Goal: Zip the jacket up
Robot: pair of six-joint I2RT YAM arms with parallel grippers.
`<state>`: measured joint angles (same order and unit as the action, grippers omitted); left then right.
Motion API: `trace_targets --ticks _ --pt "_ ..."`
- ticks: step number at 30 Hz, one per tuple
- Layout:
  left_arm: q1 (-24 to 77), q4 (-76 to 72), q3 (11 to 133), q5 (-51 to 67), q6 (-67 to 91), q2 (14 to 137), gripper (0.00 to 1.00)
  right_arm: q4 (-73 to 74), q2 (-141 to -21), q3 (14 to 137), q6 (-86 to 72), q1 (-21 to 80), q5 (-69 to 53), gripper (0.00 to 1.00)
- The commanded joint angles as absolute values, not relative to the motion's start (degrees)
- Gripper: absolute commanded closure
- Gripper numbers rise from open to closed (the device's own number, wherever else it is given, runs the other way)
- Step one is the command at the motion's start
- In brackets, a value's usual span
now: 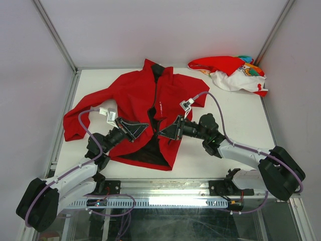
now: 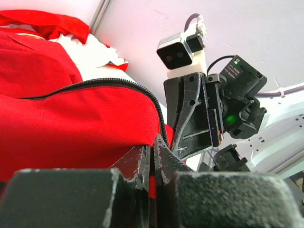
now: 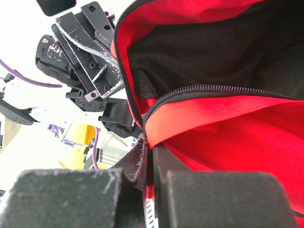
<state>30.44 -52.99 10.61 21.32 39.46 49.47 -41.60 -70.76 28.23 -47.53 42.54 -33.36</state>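
Observation:
The red jacket [image 1: 135, 93] lies flat on the white table, collar toward the back. Its front is apart at the lower half, where black lining [image 1: 145, 149] shows. My left gripper [image 1: 145, 125] is shut on the jacket's left front edge; in the left wrist view [image 2: 155, 145] red fabric sits pinched between the fingers, with the zipper teeth [image 2: 118, 83] running above. My right gripper [image 1: 161, 133] is shut on the right front edge; in the right wrist view [image 3: 148, 148] the fabric edge and zipper teeth [image 3: 204, 89] run into the jaws. The two grippers face each other, close together.
A smaller red-and-white garment with colourful print [image 1: 231, 73] lies at the table's back right corner. Metal frame posts [image 1: 55, 35] stand at the back corners. The table's near edge [image 1: 165, 179] runs just in front of the jacket hem.

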Motion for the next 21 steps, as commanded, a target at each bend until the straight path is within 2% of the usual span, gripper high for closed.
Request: trace_targets --ticks 1,21 --pt "31.11 -56.33 11.6 21.27 37.86 48.6 1.0 -45.6 -69.35 28.62 -47.19 42.89 -34.28 1.0" --pt "31.14 -57.38 11.44 22.51 38.39 49.49 1.0 -47.16 -70.21 29.27 -48.28 42.89 -34.5 1.0"
